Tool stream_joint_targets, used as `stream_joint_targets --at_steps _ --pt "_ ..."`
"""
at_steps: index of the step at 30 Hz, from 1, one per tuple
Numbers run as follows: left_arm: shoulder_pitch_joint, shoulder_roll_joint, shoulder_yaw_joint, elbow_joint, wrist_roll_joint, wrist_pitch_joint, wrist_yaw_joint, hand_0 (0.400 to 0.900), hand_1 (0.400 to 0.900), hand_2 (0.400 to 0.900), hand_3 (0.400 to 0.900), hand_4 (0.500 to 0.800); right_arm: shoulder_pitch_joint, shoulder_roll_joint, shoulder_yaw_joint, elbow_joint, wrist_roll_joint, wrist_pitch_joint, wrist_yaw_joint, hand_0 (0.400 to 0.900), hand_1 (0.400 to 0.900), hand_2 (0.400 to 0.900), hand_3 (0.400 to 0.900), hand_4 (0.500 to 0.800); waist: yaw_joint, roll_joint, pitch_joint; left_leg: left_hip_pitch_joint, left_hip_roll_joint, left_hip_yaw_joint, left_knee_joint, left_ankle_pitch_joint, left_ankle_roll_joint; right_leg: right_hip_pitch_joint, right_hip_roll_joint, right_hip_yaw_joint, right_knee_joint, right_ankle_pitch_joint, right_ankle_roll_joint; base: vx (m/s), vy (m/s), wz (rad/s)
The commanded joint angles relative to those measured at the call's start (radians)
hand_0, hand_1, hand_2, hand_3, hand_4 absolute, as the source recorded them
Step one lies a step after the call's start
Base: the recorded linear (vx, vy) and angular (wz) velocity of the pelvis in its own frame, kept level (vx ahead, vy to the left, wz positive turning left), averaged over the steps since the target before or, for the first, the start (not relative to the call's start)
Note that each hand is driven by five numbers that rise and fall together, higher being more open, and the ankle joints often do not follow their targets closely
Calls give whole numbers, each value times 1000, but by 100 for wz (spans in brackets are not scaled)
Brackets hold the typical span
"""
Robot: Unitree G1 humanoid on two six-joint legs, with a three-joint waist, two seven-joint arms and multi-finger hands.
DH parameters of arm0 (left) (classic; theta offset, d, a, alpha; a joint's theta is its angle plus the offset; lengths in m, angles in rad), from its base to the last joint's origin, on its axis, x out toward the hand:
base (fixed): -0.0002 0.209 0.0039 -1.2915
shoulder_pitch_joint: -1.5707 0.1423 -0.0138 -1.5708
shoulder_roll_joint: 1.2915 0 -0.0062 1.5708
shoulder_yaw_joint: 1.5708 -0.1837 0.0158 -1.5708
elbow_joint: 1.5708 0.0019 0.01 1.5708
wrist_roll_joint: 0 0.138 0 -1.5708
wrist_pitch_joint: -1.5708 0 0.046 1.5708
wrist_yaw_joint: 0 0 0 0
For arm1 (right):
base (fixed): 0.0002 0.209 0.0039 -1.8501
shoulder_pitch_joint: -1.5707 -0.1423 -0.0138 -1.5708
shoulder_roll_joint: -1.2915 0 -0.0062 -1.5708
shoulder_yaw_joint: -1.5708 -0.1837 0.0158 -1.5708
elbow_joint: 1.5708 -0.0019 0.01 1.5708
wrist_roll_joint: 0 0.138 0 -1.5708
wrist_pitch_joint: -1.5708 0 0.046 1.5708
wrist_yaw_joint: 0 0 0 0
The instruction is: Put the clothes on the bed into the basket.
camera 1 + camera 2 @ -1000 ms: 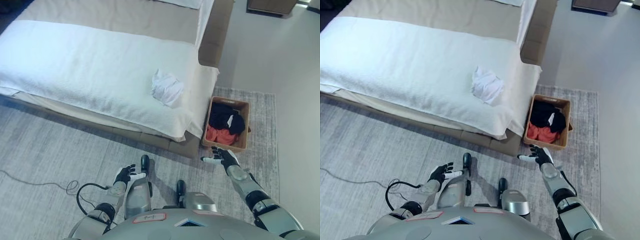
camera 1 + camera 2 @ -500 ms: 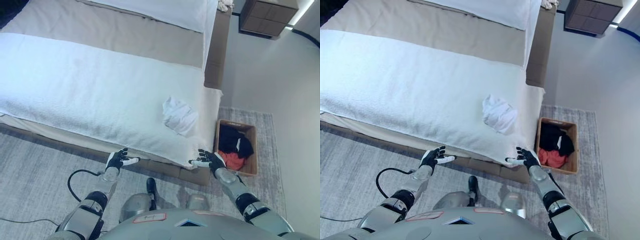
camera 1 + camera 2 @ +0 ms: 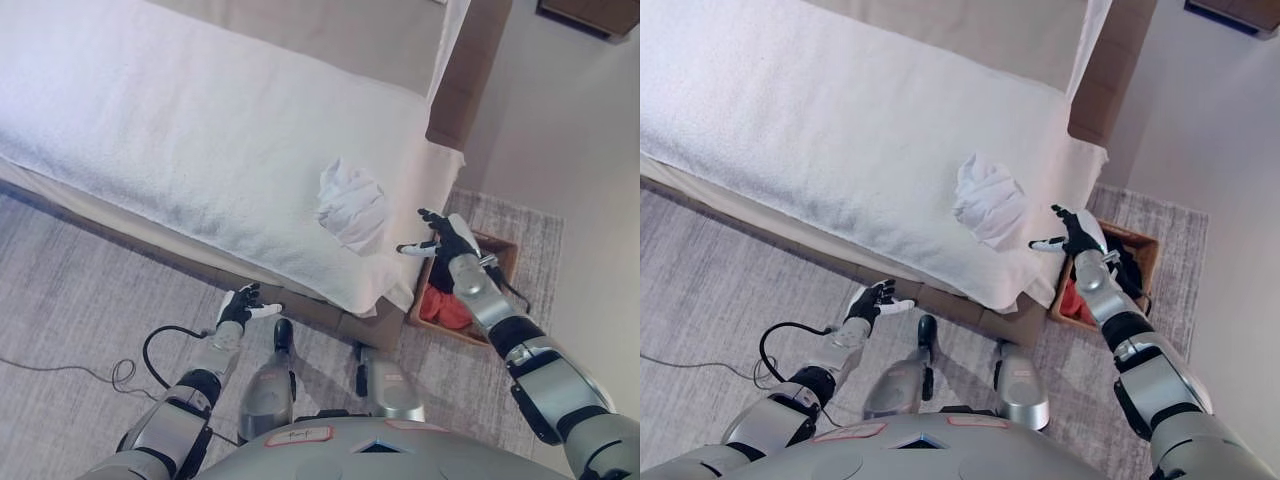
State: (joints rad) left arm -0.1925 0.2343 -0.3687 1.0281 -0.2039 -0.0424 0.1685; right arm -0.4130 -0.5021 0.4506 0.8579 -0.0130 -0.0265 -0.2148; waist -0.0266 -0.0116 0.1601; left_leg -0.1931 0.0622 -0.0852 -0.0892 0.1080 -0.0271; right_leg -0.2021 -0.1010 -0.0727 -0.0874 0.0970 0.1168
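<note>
Silver-grey arms, dark white-tipped fingers

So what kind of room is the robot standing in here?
Most likely a bedroom. A large bed with white bedding fills most of the view, a crumpled white garment lies on it, and a laundry basket of clothes sits on a grey rug beside it.

This is a bedroom: a big bed with a white fluffy blanket (image 3: 180,130) stands on a soft grey rug (image 3: 70,290) (with a brown bed frame).
</note>
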Motion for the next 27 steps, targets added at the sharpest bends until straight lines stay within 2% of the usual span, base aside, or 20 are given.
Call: stream_joint_targets --at_steps 1,5,8,13,18,27 --pt "-75 31 -14 -26 -7 -60 36 900 900 900 900 800 -106 -59 -27 -52 0 -66 -71 900 900 900 900 800 -9 -35 6 39 -4 -6 26 -87 -41 -96 -68 -22 144 -2 5 31 -231 38" --pt "-86 4 -35 -20 -38 -52 41 900 900 900 900 800 -219 -67 57 3 5 -57 -52 900 900 900 900 800 -3 -37 35 -3 15 -9 44 -83 -51 -109 -48 -47 122 2 1 35 -161 7" --pt "-99 -7 -65 -34 -44 -52 42 900 900 900 900 800 -312 -70 126 33 14 -56 -32 900 900 900 900 800 7 -51 67 -43 31 -5 55 -76 -57 -145 -35 -47 120 9 -3 -22 -95 -8" --pt "-154 -13 -86 -7 -61 -50 50 900 900 900 900 800 -454 -66 201 80 76 -62 7 900 900 900 900 800 15 -73 118 -94 45 -3 48 -52 -68 -202 -26 -47 116 26 -8 -51 -26 2" --pt "-202 -14 -101 0 -78 -60 54 900 900 900 900 800 -550 -40 249 136 117 -67 24 900 900 900 900 800 34 -85 170 -161 37 -13 51 -33 -76 -252 -32 -51 96 49 -6 -57 17 8" --pt "-252 -11 -120 11 -97 -71 71 900 900 900 900 800 -657 -1 264 217 145 -65 11 900 900 900 900 800 54 -83 230 -257 14 -37 100 -33 -74 -313 -50 -60 100 64 -4 -35 39 10"
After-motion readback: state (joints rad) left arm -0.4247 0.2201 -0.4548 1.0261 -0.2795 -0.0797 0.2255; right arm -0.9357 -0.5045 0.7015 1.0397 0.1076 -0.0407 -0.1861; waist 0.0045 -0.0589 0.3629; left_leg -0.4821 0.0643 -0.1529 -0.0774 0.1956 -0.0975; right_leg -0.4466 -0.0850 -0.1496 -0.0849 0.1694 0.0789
